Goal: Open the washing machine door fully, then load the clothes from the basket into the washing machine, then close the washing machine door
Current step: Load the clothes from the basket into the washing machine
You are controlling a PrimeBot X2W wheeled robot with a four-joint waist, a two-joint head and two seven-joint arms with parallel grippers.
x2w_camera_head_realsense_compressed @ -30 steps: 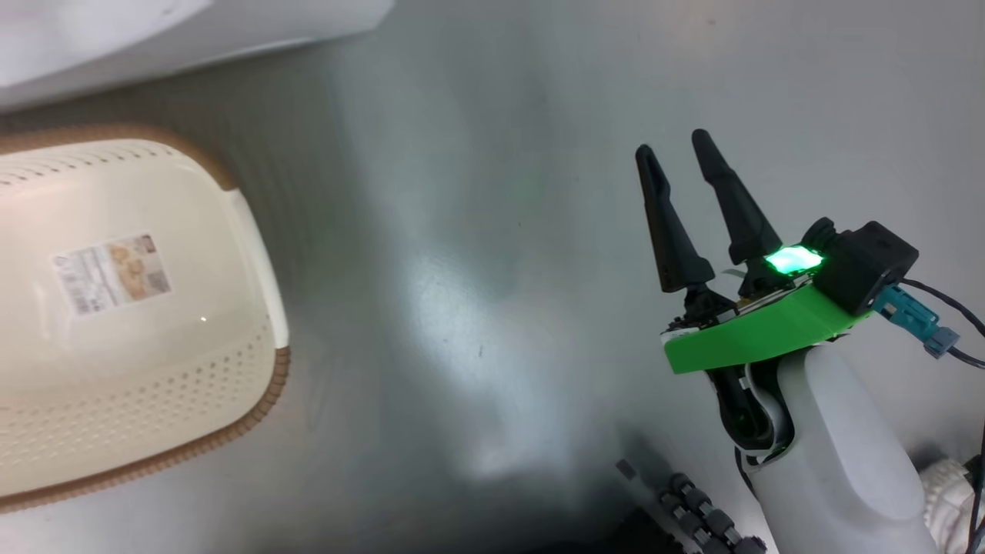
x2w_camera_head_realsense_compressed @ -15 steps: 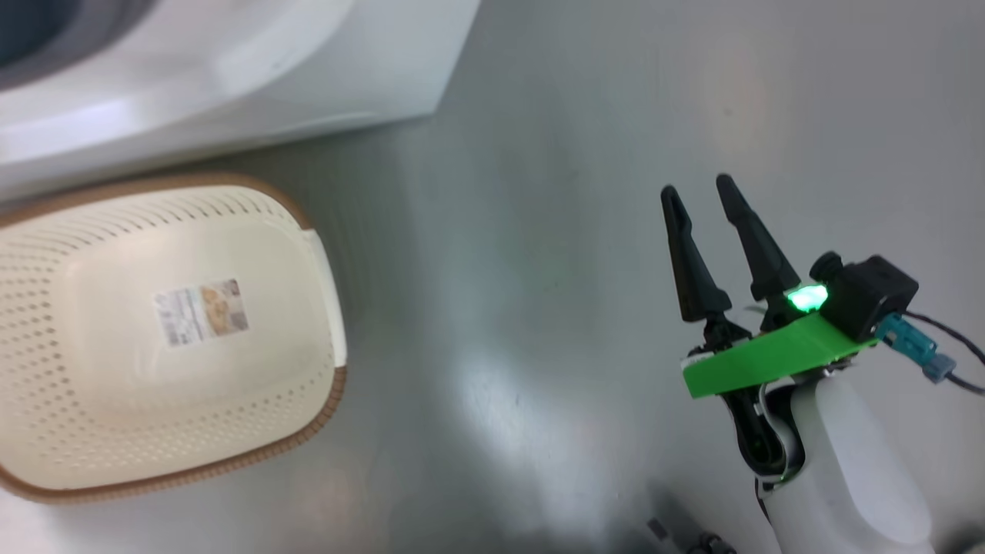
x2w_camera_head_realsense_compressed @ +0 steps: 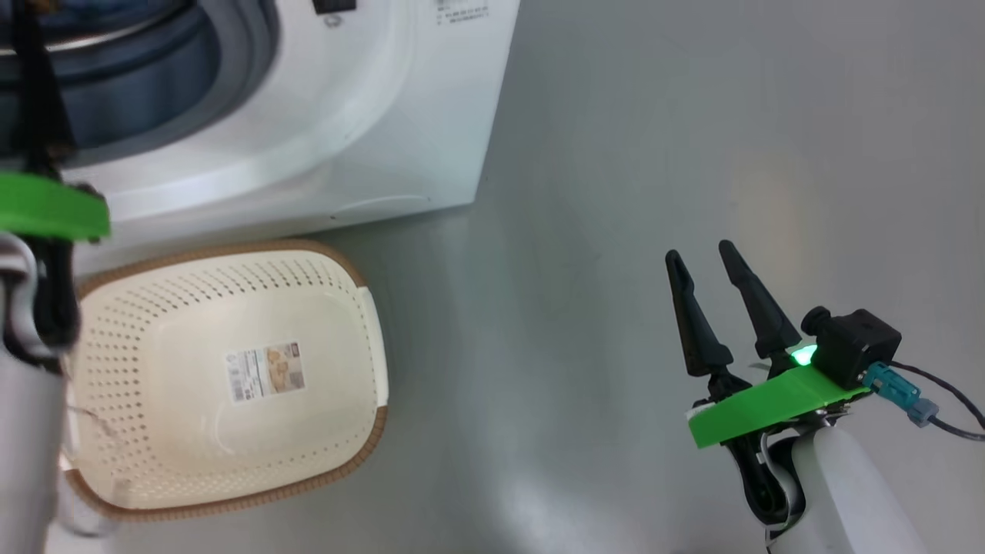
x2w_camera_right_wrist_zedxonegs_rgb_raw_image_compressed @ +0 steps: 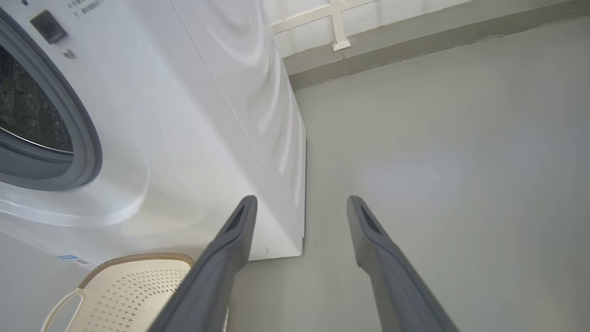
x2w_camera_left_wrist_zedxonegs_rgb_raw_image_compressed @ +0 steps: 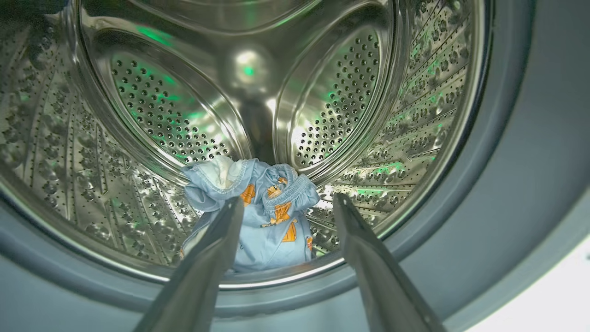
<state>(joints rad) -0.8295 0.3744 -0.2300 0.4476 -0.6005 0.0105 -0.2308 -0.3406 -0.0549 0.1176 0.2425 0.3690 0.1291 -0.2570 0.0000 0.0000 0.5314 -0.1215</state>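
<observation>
Cream perforated basket (x2w_camera_head_realsense_compressed: pixel 231 385) brown-rimmed, white washing machine (x2w_camera_head_realsense_compressed: pixel 323 131), light-blue orange-printed clothes (x2w_camera_left_wrist_zedxonegs_rgb_raw_image_compressed: pixel 258 212)

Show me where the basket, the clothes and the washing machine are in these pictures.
the basket (x2w_camera_head_realsense_compressed: pixel 231 283): head view, on its perforated far wall.
the clothes (x2w_camera_left_wrist_zedxonegs_rgb_raw_image_compressed: pixel 272 230): left wrist view, on the light blue bear-print fabric.
the washing machine (x2w_camera_right_wrist_zedxonegs_rgb_raw_image_compressed: pixel 152 138): right wrist view, on its white front panel.

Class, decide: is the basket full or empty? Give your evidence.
Empty: the basket has a bare perforated floor, its label sticker uncovered.
</observation>
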